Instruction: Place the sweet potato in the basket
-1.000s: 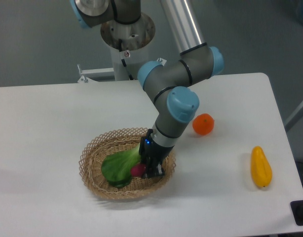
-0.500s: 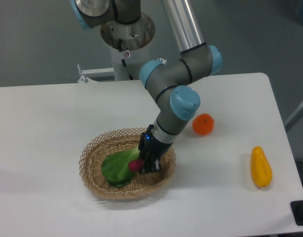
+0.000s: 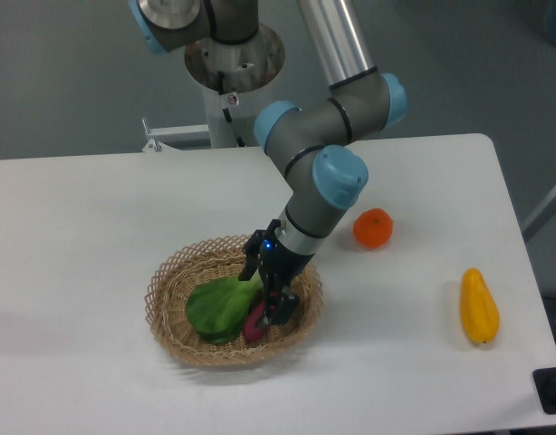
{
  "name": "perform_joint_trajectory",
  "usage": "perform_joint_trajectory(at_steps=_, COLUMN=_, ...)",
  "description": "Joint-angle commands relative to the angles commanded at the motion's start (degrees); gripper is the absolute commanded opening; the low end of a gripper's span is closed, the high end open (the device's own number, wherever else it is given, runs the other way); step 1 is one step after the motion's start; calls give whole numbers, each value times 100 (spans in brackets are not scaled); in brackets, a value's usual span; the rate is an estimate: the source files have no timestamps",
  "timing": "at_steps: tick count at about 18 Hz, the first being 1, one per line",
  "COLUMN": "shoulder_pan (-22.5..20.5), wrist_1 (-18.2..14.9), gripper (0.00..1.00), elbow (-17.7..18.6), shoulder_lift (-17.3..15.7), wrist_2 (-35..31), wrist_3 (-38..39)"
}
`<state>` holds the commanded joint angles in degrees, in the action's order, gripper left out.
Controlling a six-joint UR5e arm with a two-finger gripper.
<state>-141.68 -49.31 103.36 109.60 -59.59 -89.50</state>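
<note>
The magenta-purple sweet potato [image 3: 255,322] lies inside the tan wicker basket [image 3: 174,328], against a green leafy vegetable [image 3: 220,306]. My gripper [image 3: 264,292] hangs just above the basket's right half with its fingers spread apart. It is open and holds nothing. One fingertip [image 3: 280,309] stands right beside the sweet potato's upper end.
A round orange [image 3: 373,228] sits on the white table right of the basket. A yellow elongated fruit [image 3: 478,306] lies near the table's right edge. The arm's base column [image 3: 231,72] stands behind the table.
The gripper has opened and risen slightly. The sweet potato, held between the fingers before, now lies loose in the basket.
</note>
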Motion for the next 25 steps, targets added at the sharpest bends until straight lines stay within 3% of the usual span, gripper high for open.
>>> perform_joint_trajectory(at_steps=6, shoulder_pan=-333, wrist_1=9, gripper=100, elbow=-324, shoulder_lift=-44, wrist_2=-474, wrist_3=538)
perform_joint_trajectory(at_steps=13, shoulder_pan=-1089, wrist_1=-53, gripper=100, elbow=-457, shoulder_lift=-44, wrist_2=-1098, wrist_3=503)
perform_joint_trajectory(at_steps=17, shoulder_pan=-1239, wrist_1=-97, gripper=100, elbow=-571, shoulder_lift=-9, wrist_2=-1581, wrist_3=459)
perform_joint_trajectory(at_steps=25, shoulder_pan=-1678, wrist_1=-1220, gripper=100, elbow=-1247, shoulder_lift=105, wrist_2=-1976, wrist_3=20)
